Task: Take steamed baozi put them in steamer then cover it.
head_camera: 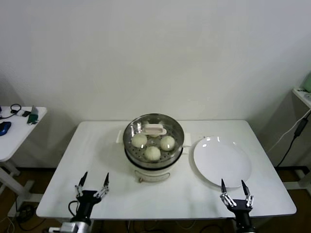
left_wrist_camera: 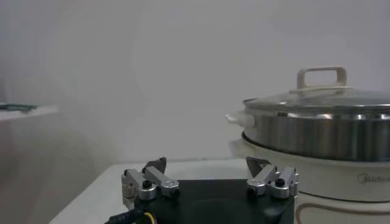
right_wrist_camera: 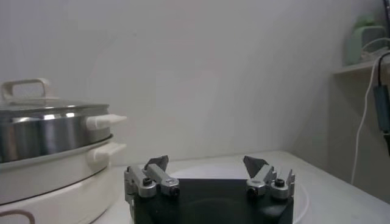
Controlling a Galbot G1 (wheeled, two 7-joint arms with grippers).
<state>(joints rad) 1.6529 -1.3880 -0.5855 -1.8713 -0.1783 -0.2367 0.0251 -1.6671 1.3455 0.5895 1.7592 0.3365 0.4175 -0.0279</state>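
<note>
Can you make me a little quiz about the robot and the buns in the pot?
1. True or false: the cover sits on the steamer.
2. Where are the steamed baozi? A) on the plate B) inside the steamer C) on the table
3. Fill in: the left gripper and the right gripper are both ____ and hold nothing.

Key: 1 true; 2 B; 3 open
</note>
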